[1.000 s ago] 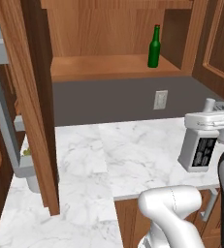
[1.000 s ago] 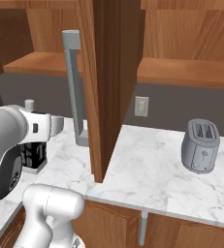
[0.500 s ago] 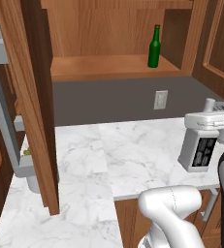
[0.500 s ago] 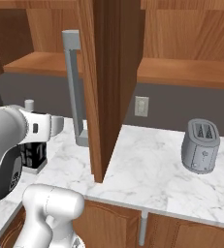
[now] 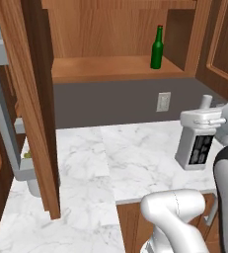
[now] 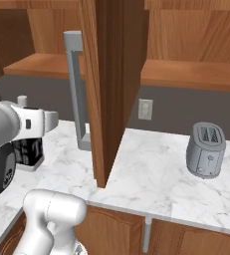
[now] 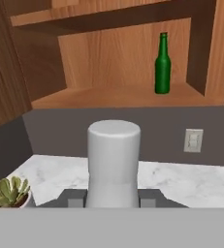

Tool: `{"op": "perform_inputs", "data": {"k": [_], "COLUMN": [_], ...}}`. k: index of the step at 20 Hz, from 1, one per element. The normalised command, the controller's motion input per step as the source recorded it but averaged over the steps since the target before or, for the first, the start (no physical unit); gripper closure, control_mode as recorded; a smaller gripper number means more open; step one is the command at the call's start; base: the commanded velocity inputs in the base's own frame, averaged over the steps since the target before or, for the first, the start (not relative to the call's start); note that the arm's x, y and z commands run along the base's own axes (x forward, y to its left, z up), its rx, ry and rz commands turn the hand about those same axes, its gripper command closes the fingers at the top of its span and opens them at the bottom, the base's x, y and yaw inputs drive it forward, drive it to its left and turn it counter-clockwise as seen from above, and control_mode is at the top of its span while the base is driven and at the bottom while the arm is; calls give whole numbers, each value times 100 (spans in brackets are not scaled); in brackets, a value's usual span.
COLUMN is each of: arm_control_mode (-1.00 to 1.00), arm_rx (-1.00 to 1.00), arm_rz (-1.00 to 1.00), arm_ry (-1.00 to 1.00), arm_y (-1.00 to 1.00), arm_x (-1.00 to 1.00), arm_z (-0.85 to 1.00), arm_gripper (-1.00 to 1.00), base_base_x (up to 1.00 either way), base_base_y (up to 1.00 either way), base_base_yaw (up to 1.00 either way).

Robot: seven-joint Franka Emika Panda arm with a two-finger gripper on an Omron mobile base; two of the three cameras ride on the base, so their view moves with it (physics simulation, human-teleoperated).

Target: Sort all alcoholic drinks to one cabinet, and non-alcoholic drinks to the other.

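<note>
The arm has moved the held bottle slightly left since the earlier frames: the green bottle and open doors sit exactly as they did, so the sort stands with one alcoholic drink shelved and the second in hand.

At the left edge of the left base view, a cabinet door (image 5: 34, 104) stands open with its grey handle (image 5: 4, 106) toward the camera, and behind its lower edge a small potted succulent (image 7: 8, 193) peeks out at the counter's left edge, mostly cut off. Moving right, the marble counter (image 5: 110, 163) runs under the open cabinet shelf (image 5: 105, 69), where the green bottle (image 5: 157, 48) stands upright near the shelf's right end, just beside the side wall. Below it, a wall outlet (image 5: 163, 102) sits on the grey backsplash.

Further right, the gripper (image 5: 200, 120) is clenched on the neck of the white squarish bottle (image 5: 196, 150), upright at the counter's right front corner. Whether its base rests on the marble or hangs just above it is hard to tell. In the hand view its pale cap blocks the jaws.

Far right in the right base view, the grey toaster (image 6: 206, 149) stands on the counter. The coffee cup and carton can't be placed.
</note>
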Motion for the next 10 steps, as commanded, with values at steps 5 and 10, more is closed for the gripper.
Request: {"op": "perform_inputs", "data": {"k": [5, 10], "arm_control_mode": [-100, -100], "arm_rx": [-2, -5], "arm_rz": [5, 0], "arm_ry": [-12, -11], "arm_y": [48, 49], "arm_x": [3, 24], "arm_z": [36, 35], "arm_gripper": [100, 100], "base_base_x": [0, 0], "base_base_y": [0, 0], "base_base_yaw": [0, 0]}}
